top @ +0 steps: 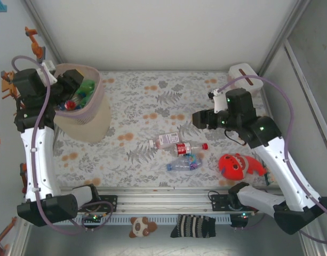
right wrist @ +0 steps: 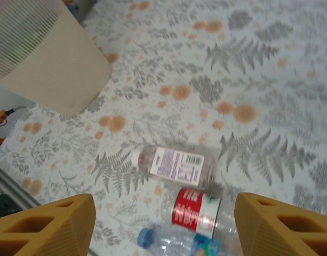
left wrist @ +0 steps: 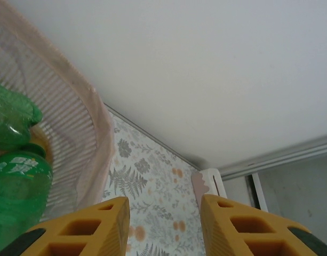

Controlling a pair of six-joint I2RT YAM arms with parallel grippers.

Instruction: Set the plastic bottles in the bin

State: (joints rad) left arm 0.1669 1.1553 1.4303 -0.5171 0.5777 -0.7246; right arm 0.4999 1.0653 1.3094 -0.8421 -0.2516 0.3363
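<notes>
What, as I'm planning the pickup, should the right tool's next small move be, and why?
Probably lower the right tool toward the red-labelled bottle: its jaws stand open and empty, and that bottle lies on the table just ahead of them, not yet in the bin.

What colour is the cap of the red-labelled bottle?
Red; the cap shows best in the top external view.

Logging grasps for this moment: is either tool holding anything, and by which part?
Nothing is held. The left tool, over the bin, is open and empty; the right tool is open in the air near the white-labelled bottle, not touching it.
</notes>
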